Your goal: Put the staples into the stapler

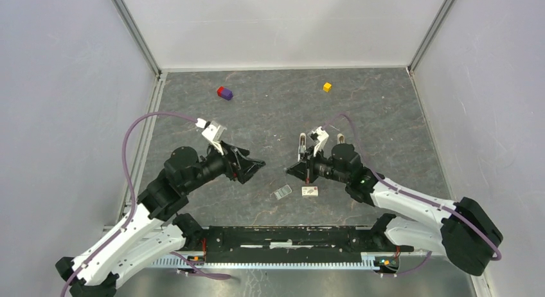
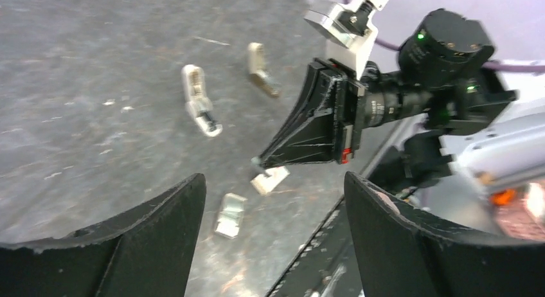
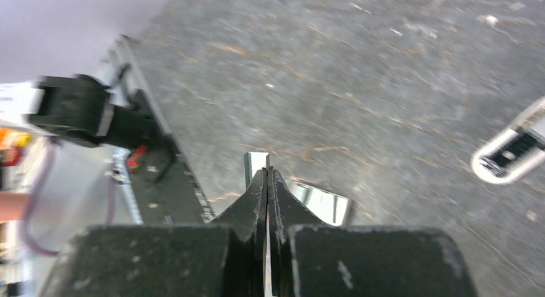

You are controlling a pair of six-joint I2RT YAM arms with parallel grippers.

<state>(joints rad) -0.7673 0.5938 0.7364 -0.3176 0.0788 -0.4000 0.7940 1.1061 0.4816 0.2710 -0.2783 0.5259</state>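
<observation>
The stapler (image 1: 302, 144) lies on the grey mat just beyond my right gripper (image 1: 290, 171); it is white with grey metal inside (image 2: 199, 107) and shows at the right edge of the right wrist view (image 3: 511, 155). A silver strip of staples (image 1: 283, 193) (image 2: 230, 215) and a flat white piece (image 1: 310, 191) (image 2: 270, 180) lie near the front. My right gripper (image 3: 267, 171) is shut, well above them. A small silver strip (image 3: 256, 163) shows right at its tips; I cannot tell if it is pinched. My left gripper (image 1: 256, 165) (image 2: 273, 178) is open, empty, facing the right one.
A second small white piece (image 2: 260, 69) lies to the right of the stapler. A purple and red cube (image 1: 224, 92) and a yellow cube (image 1: 327, 87) sit far back. The black base bar (image 1: 289, 236) runs along the near edge. White walls enclose the mat.
</observation>
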